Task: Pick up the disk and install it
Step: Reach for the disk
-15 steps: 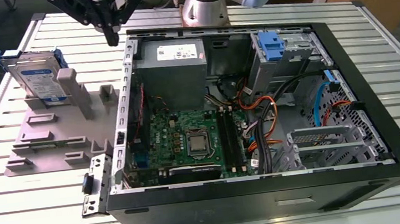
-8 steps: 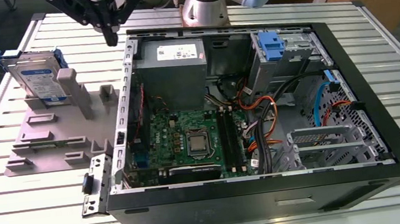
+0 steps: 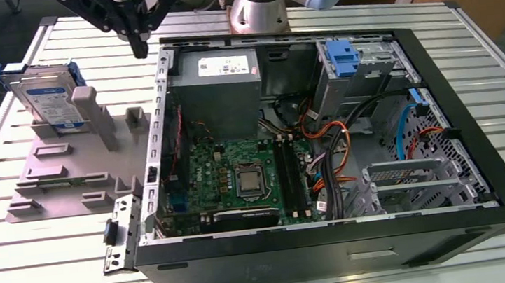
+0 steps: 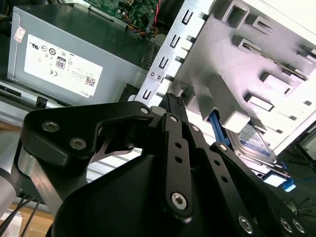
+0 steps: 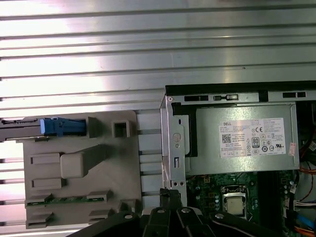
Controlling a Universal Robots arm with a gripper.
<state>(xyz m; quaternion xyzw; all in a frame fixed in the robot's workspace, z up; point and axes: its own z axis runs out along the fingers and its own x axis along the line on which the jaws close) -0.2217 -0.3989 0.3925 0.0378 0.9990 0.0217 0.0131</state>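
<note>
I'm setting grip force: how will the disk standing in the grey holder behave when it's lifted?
Probably rigid: the disk is a flat metal slab with a blue frame. Likely dense for its size, so grip firmly. Standing on edge in the grey holder, it may tip if nudged sideways rather than lifted straight up.

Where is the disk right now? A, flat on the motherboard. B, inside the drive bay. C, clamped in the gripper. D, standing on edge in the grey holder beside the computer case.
D: the disk stands on edge in the grey holder, at the exterior view's left of the computer case, and the gripper, apart from it, holds nothing.
</note>
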